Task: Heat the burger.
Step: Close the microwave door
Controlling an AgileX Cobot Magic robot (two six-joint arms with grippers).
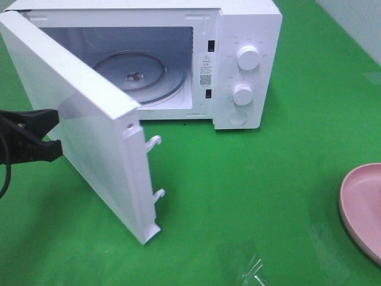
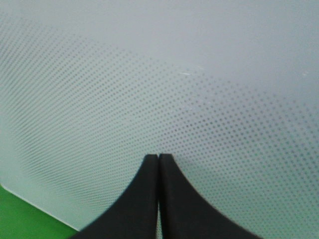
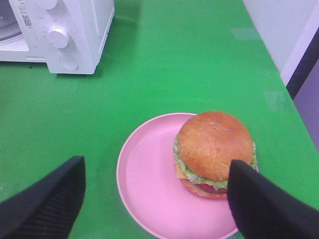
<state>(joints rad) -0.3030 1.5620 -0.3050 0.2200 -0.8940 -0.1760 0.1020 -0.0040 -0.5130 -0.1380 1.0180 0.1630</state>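
Observation:
The burger (image 3: 214,149), with a golden-brown bun, lettuce and cheese, sits on the right side of a pink plate (image 3: 149,194) in the right wrist view. My right gripper (image 3: 155,167) hovers open above the plate with nothing between its fingers, one black finger (image 3: 264,204) just beside the burger. In the high view the burger and the right gripper are out of frame. My left gripper (image 2: 158,158) is shut and empty, its tips against the dotted outer face of the microwave door (image 1: 83,119). It also shows in the high view as the left gripper (image 1: 36,136), at the left edge.
The white microwave (image 1: 238,65) stands at the back, its door swung wide toward the front left. The glass turntable (image 1: 140,74) inside is bare. Only the rim of the pink plate (image 1: 363,208) shows at the right edge. Two knobs and a button face forward.

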